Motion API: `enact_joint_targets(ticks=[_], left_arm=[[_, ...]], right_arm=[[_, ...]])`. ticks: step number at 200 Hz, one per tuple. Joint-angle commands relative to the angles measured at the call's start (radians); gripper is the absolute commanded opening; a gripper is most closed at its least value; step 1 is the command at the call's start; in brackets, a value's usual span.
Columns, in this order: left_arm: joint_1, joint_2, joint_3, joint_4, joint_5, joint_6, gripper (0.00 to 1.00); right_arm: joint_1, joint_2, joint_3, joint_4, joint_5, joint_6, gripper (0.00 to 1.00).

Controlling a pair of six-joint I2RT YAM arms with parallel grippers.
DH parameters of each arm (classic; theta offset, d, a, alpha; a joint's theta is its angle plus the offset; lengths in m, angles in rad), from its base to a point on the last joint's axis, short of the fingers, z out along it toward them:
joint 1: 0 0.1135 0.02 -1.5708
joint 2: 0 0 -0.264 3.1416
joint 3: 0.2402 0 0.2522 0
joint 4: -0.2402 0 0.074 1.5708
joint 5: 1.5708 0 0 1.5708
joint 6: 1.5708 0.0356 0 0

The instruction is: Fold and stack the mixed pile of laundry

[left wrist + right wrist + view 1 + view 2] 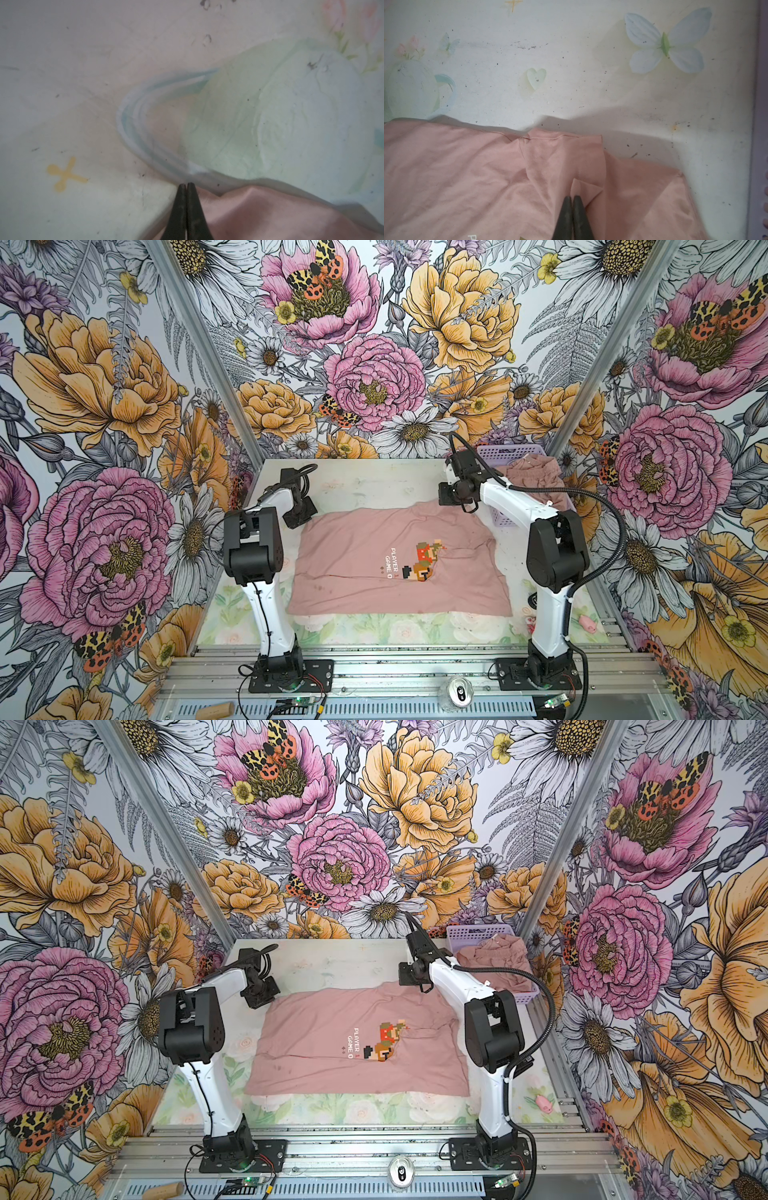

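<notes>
T-shirt [374, 564] lies spread on table [374, 477], print up, no fold in it yet, some wrinkles on its R side. L gripper [185, 185]: jaws pressed together at shirt's far-left corner; can't tell if cloth is caught btwn them. R gripper [572, 197]: jaws together w/ a small peak of shirt cloth pinched, near far-right edge. Another pink garment [534, 479] sits bunched in basket [498, 452], back right. No stack anywhere. Looks like early stage: 1st item flattened, first fold not begun, rest of pile left to do
</notes>
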Motion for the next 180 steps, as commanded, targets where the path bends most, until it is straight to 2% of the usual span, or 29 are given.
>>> enact_joint_targets(ticks=[1, 38, 90, 95, 101, 107, 119, 150, 180], left_arm=[[-0.018, -0.142, -0.074, 0.011, -0.010, -0.015, 0.00], [-0.052, -0.384, -0.302, -0.001, 0.003, -0.029, 0.00], [-0.112, -0.686, -0.638, -0.050, 0.019, -0.176, 0.00], [-0.116, -0.705, -0.657, -0.052, 0.020, -0.189, 0.06], [-0.119, -0.725, -0.676, -0.051, 0.023, -0.206, 0.20], [-0.122, -0.741, -0.691, -0.050, 0.023, -0.219, 0.29], [-0.125, -0.766, -0.698, -0.047, 0.013, -0.229, 0.40], [-0.113, -0.764, -0.647, -0.016, -0.012, -0.215, 0.47], [-0.093, -0.641, -0.583, 0.027, 0.023, -0.189, 0.49]], right_arm=[[0.003, -0.073, -0.014, 0.027, 0.021, -0.017, 0.00], [0.004, -0.184, -0.140, 0.026, 0.003, -0.015, 0.00], [0.009, -0.373, -0.428, 0.027, -0.034, 0.067, 0.00], [0.009, -0.384, -0.449, 0.027, -0.036, 0.072, 0.00], [0.009, -0.390, -0.470, 0.027, -0.036, 0.078, 0.00], [0.008, -0.395, -0.485, 0.027, -0.037, 0.081, 0.00], [0.008, -0.392, -0.501, 0.027, -0.036, 0.083, 0.00], [0.008, -0.378, -0.488, 0.033, -0.015, 0.077, 0.00], [0.010, -0.365, -0.467, 0.043, -0.005, 0.080, 0.00]])
